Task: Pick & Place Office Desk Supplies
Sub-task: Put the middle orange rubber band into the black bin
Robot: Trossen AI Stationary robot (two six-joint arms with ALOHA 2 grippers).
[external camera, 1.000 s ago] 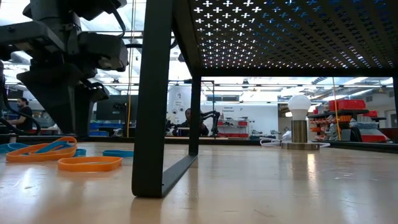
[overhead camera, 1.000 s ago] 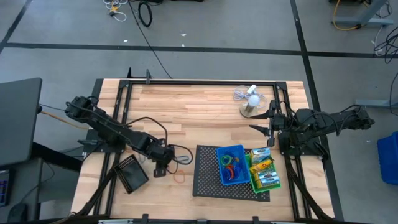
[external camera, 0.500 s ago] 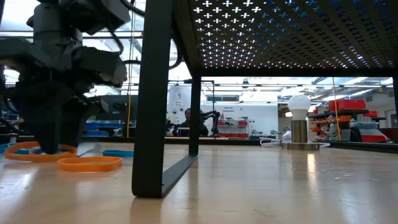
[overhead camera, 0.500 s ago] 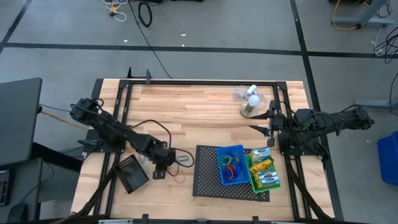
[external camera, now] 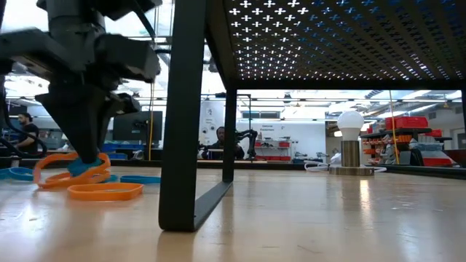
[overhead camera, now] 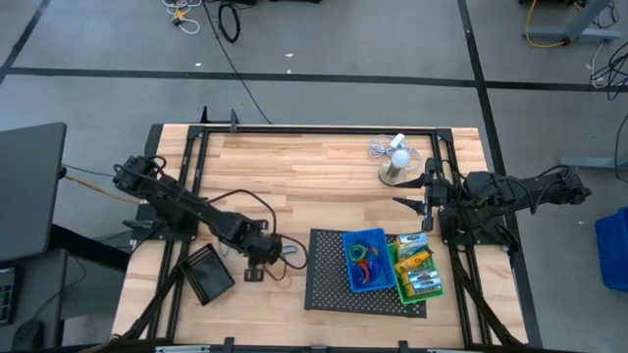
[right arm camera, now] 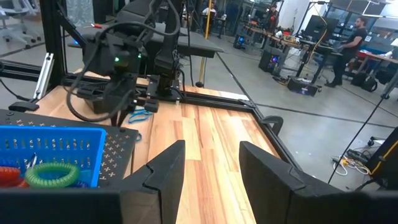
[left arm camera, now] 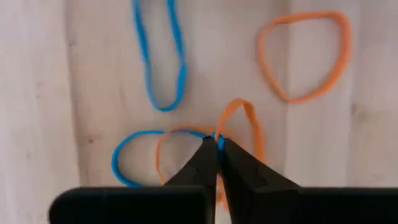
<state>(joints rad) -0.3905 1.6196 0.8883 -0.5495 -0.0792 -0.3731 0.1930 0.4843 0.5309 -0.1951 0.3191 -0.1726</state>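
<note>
Several orange and blue rubber-band loops lie on the wood left of the black mesh tray. In the left wrist view one blue loop (left arm camera: 160,56) and one orange loop (left arm camera: 305,56) lie flat and free. My left gripper (left arm camera: 217,148) is shut where an orange loop (left arm camera: 245,118) and a blue loop (left arm camera: 134,158) overlap. It shows beside the tray in the high view (overhead camera: 267,255) and over the bands in the low view (external camera: 86,156). My right gripper (overhead camera: 417,193) waits open near the lamp at the table's right side. My left gripper pinches an orange loop and a blue loop together between its two fingertips, at the spot where they cross (left arm camera: 219,142). The fingers come from above, pointing down. The orange loop's gripped side (external camera: 62,161) is raised and tilted, while its lower part rests on the table.
The black mesh tray (overhead camera: 329,286) carries a blue bin (overhead camera: 365,243) with bands and a green bin (overhead camera: 395,275) with small boxes. Its leg (external camera: 182,116) stands close to my left gripper. A black bin (overhead camera: 206,275) sits near the table's left front. The white lamp (overhead camera: 395,162) stands far right.
My left gripper has shifted a little toward the tray, closed on the overlapping bands and taken hold. The orange loop, flat on the table a second ago, now has one side raised and tilted under the fingers; the other loops have stayed put.
</note>
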